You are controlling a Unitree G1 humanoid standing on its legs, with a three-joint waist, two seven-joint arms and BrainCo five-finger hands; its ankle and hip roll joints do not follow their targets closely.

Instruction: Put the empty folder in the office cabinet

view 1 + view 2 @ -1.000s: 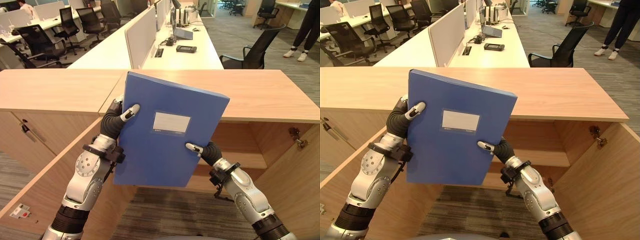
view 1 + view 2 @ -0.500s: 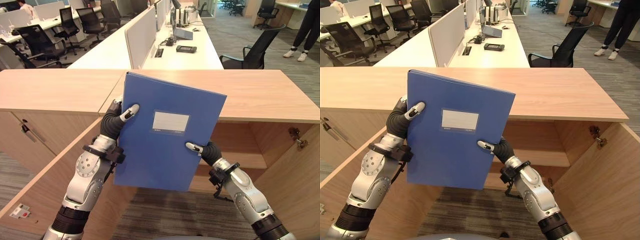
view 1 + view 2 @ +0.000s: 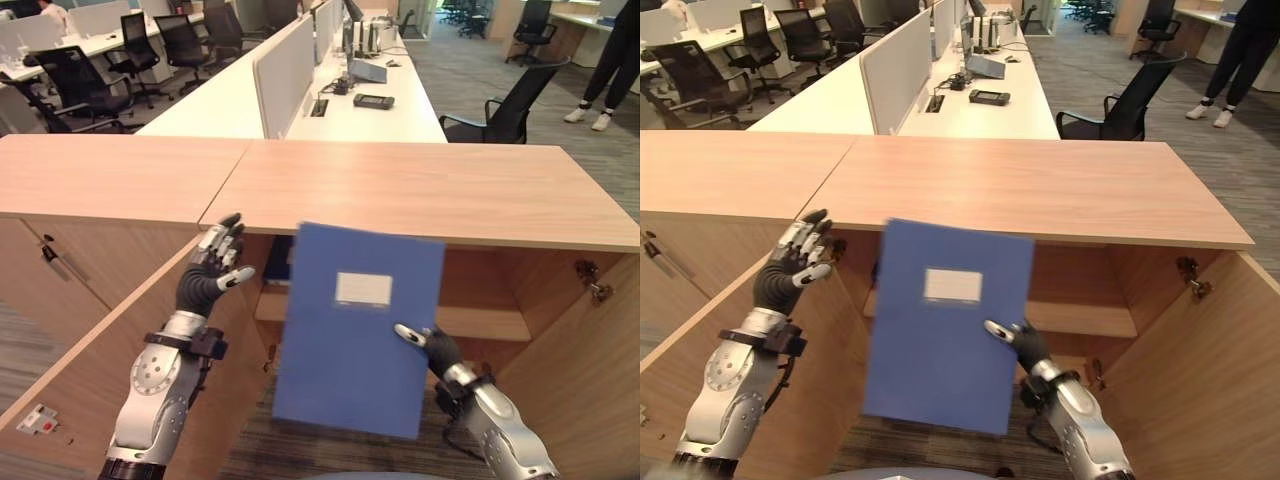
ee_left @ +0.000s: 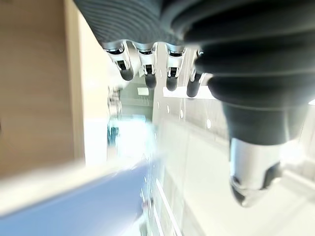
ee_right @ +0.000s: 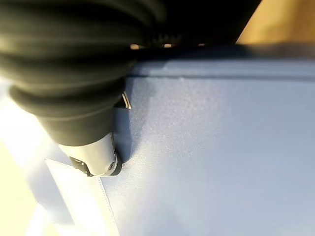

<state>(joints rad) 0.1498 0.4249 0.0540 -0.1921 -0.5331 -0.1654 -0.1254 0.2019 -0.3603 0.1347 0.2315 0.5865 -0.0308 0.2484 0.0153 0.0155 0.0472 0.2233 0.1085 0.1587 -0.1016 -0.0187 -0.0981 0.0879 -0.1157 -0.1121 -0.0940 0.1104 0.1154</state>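
Blue folder (image 3: 355, 330) upright, slightly tilted, in front of the open office cabinet (image 3: 480, 285), label side facing me; its top edge sits just below the cabinet's wooden counter (image 3: 420, 185), lower edge over the carpet floor (image 3: 330, 455); not on the shelf (image 3: 480, 322) inside. My right hand (image 3: 425, 343) has it pinched at the right edge, thumb curled onto the front face, fingers behind it; in the right wrist view the thumb presses the blue cover (image 5: 211, 147). My left hand (image 3: 210, 272) is off the folder, raised to its left near the cabinet's left door (image 3: 90, 350), fingers straight and spread, holding nothing; same in the left wrist view (image 4: 147, 73). Behind the counter: white desks (image 3: 300, 100), black office chairs (image 3: 500, 100); a person's legs (image 3: 605, 60) at far right.
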